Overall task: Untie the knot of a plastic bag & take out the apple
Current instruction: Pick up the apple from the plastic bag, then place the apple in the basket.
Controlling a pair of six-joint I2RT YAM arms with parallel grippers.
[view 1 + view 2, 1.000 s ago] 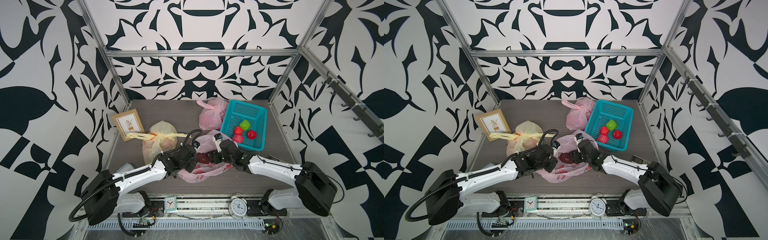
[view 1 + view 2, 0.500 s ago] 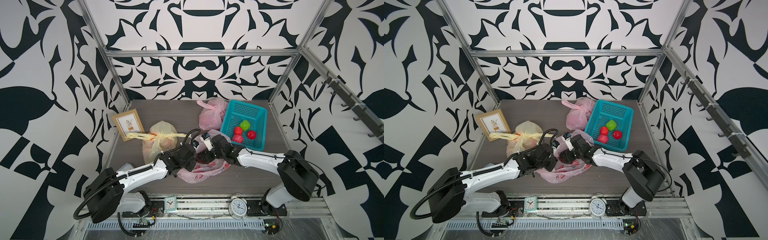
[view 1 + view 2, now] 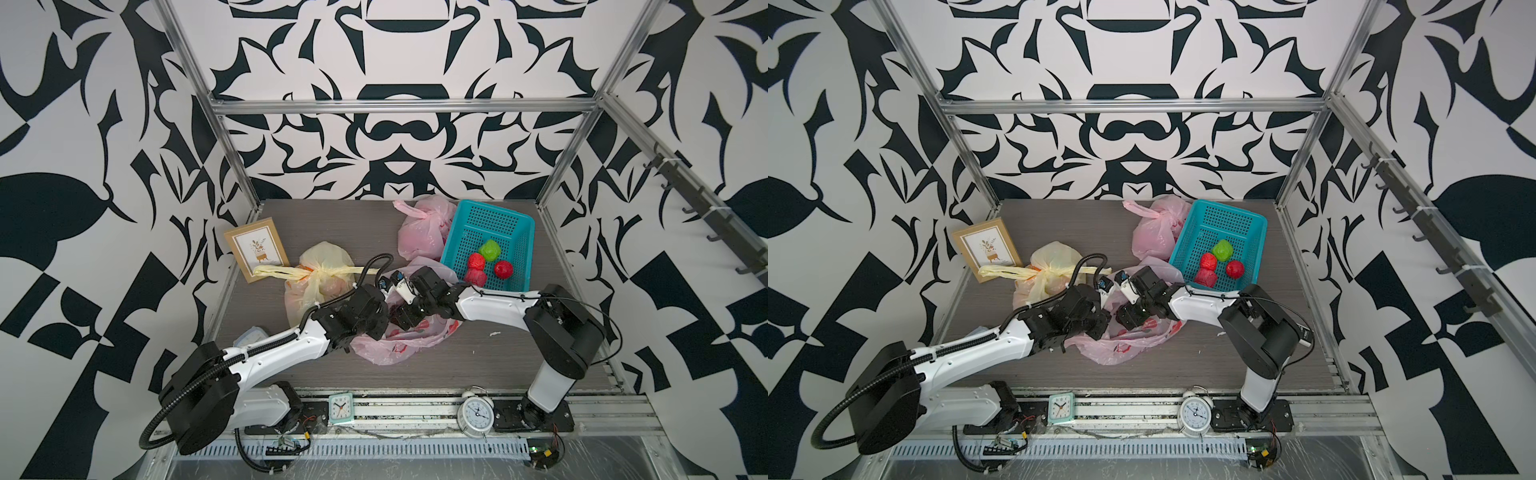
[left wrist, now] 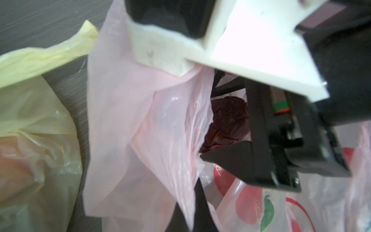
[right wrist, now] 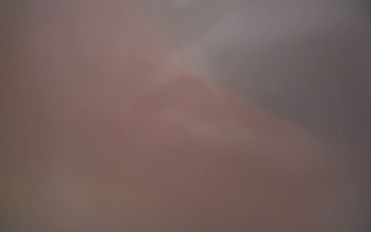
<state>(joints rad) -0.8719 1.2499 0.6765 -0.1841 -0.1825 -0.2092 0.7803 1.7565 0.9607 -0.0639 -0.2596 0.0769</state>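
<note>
A pink plastic bag (image 3: pixel 395 347) (image 3: pixel 1121 347) with red fruit prints lies slack at the front middle of the table, its mouth open. My left gripper (image 4: pixel 190 217) (image 3: pixel 383 326) is shut on a fold of the bag's film beside the mouth. My right gripper (image 4: pixel 208 118) (image 3: pixel 401 320) reaches into the mouth. Its black fingers (image 4: pixel 230 160) stand apart on either side of a dark red apple (image 4: pixel 228 120) inside the bag. Both top views hide the apple behind the grippers. The right wrist view shows only blurred pink film against the lens.
A knotted yellow bag (image 3: pixel 320 274) lies just left of the grippers and a knotted pink one (image 3: pixel 419 232) behind. A teal basket (image 3: pixel 515 232) holds red and green fruit at back right. A picture frame (image 3: pixel 256 249) leans at left; two clocks (image 3: pixel 340 408) (image 3: pixel 476 411) stand along the front rail.
My right gripper has moved left and into the bag's mouth, and its arm has swung in behind it. My left gripper has kept its hold on the film almost in place.
</note>
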